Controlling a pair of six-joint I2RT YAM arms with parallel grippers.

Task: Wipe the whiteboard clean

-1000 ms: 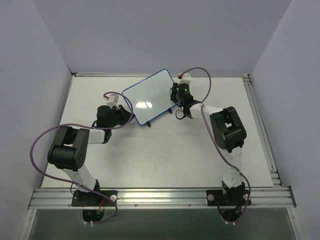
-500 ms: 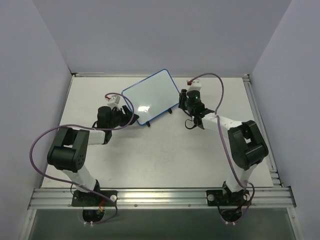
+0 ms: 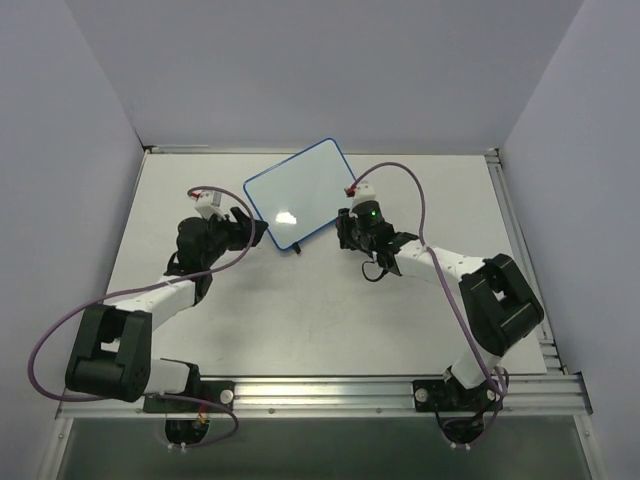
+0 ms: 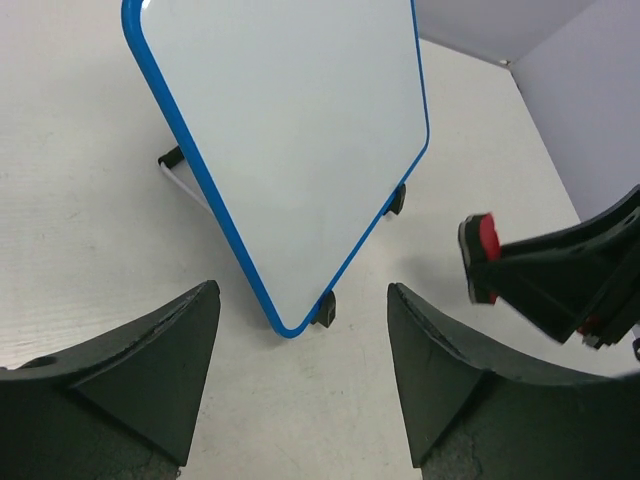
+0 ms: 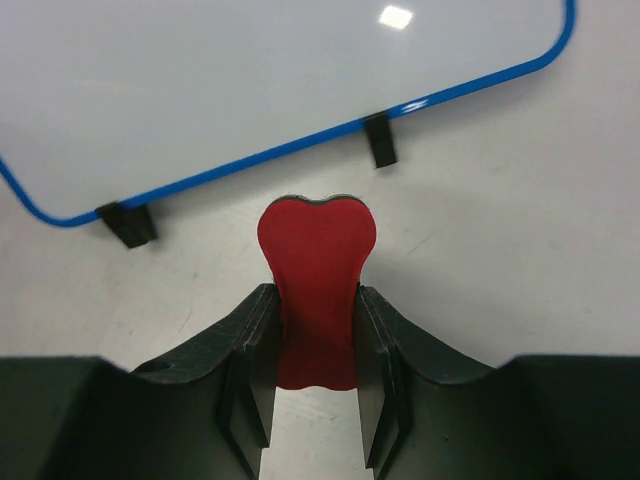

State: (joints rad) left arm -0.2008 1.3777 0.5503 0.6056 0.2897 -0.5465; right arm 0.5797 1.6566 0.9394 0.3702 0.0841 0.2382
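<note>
- The whiteboard [image 3: 296,195] has a plain white face, a thin bright blue rim and small black feet [image 4: 323,310].
- The eraser [image 5: 316,240] is red and black, with no pattern.
- The left claw [image 4: 302,300] and the right claw [image 5: 316,300] are both matte black.
- The counter [image 3: 330,310] is plain off-white.
- The left arm [image 3: 165,293] and the right arm [image 3: 440,260] are white with black joints.
- The cables [image 3: 60,335] are purple.
- A red part shows on the right arm's wrist.
- The walls [image 3: 300,70] are pale lilac-grey.
- The rail [image 3: 320,390] along the counter's near edge is silver.
</note>
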